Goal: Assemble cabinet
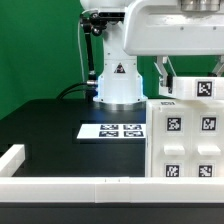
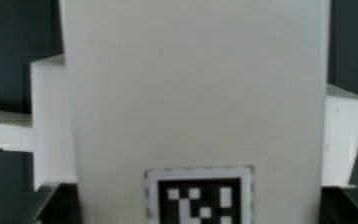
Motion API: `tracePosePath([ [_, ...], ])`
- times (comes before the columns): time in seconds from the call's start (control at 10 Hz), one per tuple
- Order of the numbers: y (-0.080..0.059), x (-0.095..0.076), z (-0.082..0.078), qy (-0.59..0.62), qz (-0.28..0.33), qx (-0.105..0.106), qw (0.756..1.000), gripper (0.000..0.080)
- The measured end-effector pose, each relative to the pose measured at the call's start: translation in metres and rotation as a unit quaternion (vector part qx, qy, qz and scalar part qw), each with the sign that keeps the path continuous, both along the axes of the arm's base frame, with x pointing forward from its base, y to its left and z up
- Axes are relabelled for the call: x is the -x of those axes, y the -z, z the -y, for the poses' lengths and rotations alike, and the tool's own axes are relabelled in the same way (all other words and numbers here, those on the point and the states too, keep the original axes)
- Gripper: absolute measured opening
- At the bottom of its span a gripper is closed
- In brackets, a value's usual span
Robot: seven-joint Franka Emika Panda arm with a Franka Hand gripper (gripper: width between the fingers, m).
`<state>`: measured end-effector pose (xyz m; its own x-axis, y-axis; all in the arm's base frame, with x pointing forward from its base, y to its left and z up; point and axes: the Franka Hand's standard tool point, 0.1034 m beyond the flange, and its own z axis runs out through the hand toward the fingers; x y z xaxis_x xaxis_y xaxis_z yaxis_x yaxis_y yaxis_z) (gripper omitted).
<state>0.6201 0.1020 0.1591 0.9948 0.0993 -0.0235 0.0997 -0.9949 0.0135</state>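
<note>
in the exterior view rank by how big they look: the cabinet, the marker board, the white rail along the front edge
1. cabinet, though it sits behind the front rail
2. front rail, long but thin
3. marker board, smallest

- A white cabinet box (image 1: 185, 140) bearing black-and-white square tags is seen upright at the exterior view's right.
- A white tagged block (image 2: 194, 110) is shown close up in the wrist view.
</note>
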Motion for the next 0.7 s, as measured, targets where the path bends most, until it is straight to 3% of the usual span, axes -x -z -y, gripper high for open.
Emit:
tracePosePath([
  [0.4, -0.0002, -0.0009, 0.0007, 0.151, 0.004, 0.001, 0.988, 0.0554],
  [0.5, 0.0003, -0.0026, 0.0019, 0.242, 0.009, -0.013, 0.97, 0.0554],
  [0.7, 0.0007, -0.004, 0.0016, 0.433, 0.027, -0.044, 0.9, 0.0554],
])
